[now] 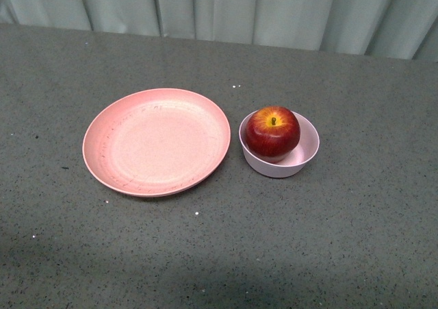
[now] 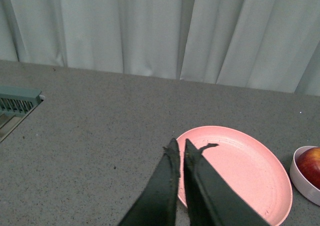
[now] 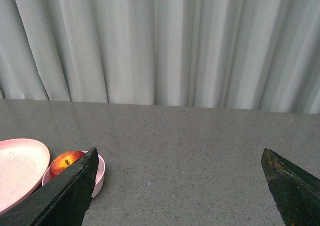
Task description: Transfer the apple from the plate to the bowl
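The dark red apple point(image 1: 272, 132) sits inside the small pale pink bowl point(image 1: 305, 157), stem up. The wide salmon-pink plate point(image 1: 156, 142) lies bare just left of the bowl. No gripper shows in the front view. In the left wrist view my left gripper point(image 2: 179, 147) is shut and empty above the plate's near rim point(image 2: 265, 186); the bowl point(image 2: 300, 175) and the apple point(image 2: 312, 165) show at the edge. In the right wrist view my right gripper point(image 3: 179, 157) is open and empty, off to the side of the bowl point(image 3: 100, 172), the apple point(image 3: 66, 161) and the plate point(image 3: 20, 166).
The grey speckled table point(image 1: 342, 240) runs back to a pale curtain point(image 1: 226, 11). A pale green slotted object point(image 2: 17, 101) lies at the table's edge in the left wrist view.
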Controlling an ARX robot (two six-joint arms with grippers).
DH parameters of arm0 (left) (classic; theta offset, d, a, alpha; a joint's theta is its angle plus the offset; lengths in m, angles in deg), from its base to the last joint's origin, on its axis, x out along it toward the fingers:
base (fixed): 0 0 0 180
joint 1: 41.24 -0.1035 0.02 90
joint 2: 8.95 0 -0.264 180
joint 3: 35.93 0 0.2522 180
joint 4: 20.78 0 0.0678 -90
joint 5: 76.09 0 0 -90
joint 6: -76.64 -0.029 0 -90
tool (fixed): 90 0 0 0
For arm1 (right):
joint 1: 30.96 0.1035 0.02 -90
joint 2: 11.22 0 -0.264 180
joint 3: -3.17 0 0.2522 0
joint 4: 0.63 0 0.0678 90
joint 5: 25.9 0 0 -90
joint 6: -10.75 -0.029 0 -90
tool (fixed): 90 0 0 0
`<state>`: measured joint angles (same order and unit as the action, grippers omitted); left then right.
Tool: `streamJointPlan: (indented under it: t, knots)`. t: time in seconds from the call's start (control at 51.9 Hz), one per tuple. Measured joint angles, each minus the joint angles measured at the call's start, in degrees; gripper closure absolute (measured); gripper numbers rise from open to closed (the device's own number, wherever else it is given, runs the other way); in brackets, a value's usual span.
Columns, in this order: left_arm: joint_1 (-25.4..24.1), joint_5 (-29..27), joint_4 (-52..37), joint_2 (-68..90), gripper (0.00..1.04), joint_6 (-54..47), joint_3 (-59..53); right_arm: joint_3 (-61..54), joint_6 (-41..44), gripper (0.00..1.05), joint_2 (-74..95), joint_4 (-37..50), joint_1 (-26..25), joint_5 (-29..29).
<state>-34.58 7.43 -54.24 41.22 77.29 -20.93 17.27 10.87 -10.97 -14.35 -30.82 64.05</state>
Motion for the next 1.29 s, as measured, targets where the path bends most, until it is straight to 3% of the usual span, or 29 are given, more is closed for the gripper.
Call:
streamJointPlan:
  t: [0.019,0.154,0.251,0.578,1.291]
  knots:
    - [-0.37,0.37,1.92,-2.29,1.01,0.07,0.0,0.0,0.02,0.09,-0.02,0.0,0.0,0.0]
    - [-4.28,5.64,7.8,-9.49,1.01,-0.28,-0.07,0.0,0.02,0.09,-0.02,0.0,0.0,0.0]
    - [-6.36,6.1,11.63,-13.6,1.01,-0.31,-0.07,0.0,0.0,0.09,-0.02,0.0,0.0,0.04]
    - [-6.49,6.32,23.93,-26.99,1.01,-0.37,-0.11,0.0,0.0,0.09,-0.02,0.0,0.0,0.0]
    - [-6.51,6.29,40.7,-43.54,1.01,-0.37,-0.09,0.0,0.0,0.09,-0.02,0.0,0.0,0.0]
